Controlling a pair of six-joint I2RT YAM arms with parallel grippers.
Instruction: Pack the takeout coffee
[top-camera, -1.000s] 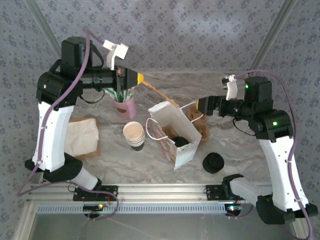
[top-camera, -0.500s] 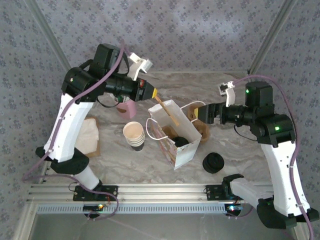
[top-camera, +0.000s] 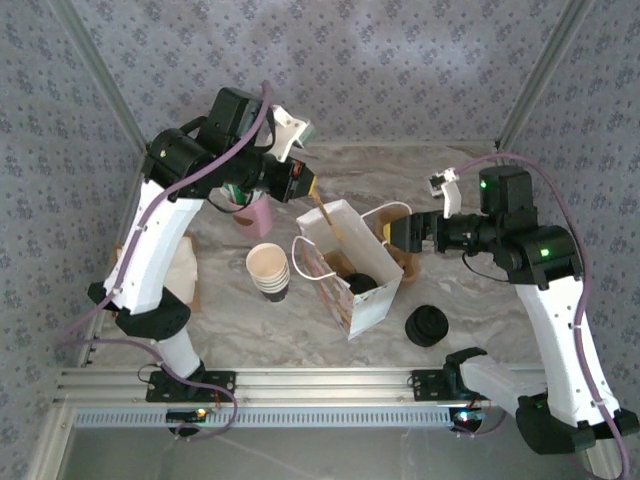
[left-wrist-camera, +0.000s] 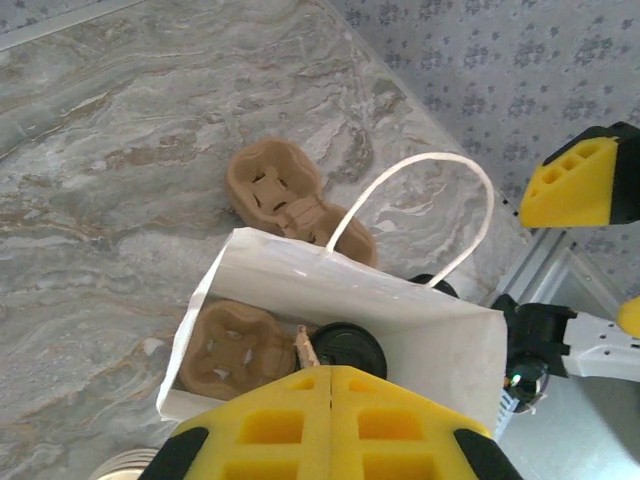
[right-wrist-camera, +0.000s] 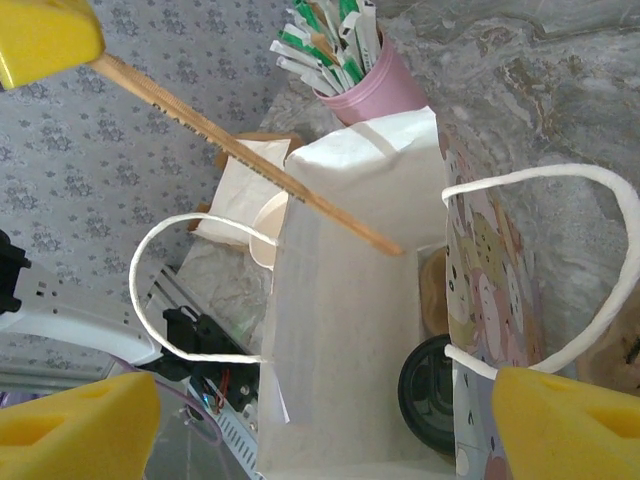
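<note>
The left gripper (top-camera: 308, 184) hangs above the far left corner of the open paper bag (top-camera: 345, 302), its yellow fingers (left-wrist-camera: 270, 425) pressed together on the upper end of a wooden stirrer (top-camera: 330, 218). The stirrer slants down to the right, its lower tip just inside the bag's mouth. Inside, a moulded cup carrier (left-wrist-camera: 228, 350) lies to the left and the takeout coffee (top-camera: 362, 283) stands on the right, black lid up. The right gripper (top-camera: 397, 235) sits at the bag's right edge beside the handle (right-wrist-camera: 590, 300), spread wide and gripping nothing that can be seen. The step in hand looks like dropping the stirrer in. It would go best lowered further, aimed at the gap between carrier and cup, and let go only once most of it is below the rim, so it neither tips out nor knocks the lid.
</note>
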